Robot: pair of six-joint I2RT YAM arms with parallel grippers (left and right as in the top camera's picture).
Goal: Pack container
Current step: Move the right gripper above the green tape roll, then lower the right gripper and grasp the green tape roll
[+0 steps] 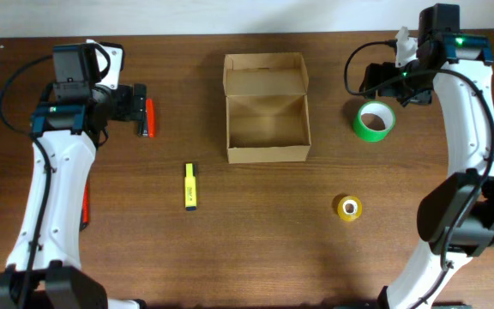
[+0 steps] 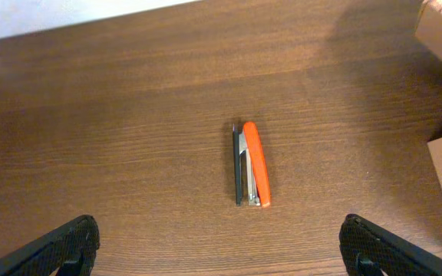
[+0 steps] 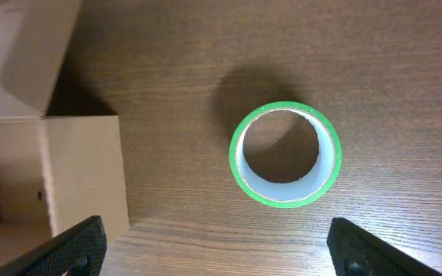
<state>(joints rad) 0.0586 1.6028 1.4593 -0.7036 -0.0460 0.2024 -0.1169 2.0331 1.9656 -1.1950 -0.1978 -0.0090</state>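
Left arm runs up the left side, white links nearly straight, wrist turned inward toward centre. Left gripper points down, jaws wide apart, nothing between them; in the left wrist view only the two black fingers show at the bottom corners. Right arm runs up the right side, elbow low, wrist bent inward at the top. Right gripper faces down, jaws spread wide, nothing gripped; its black fingertips show at the lower corners.

No legible text, labels or numbers anywhere.
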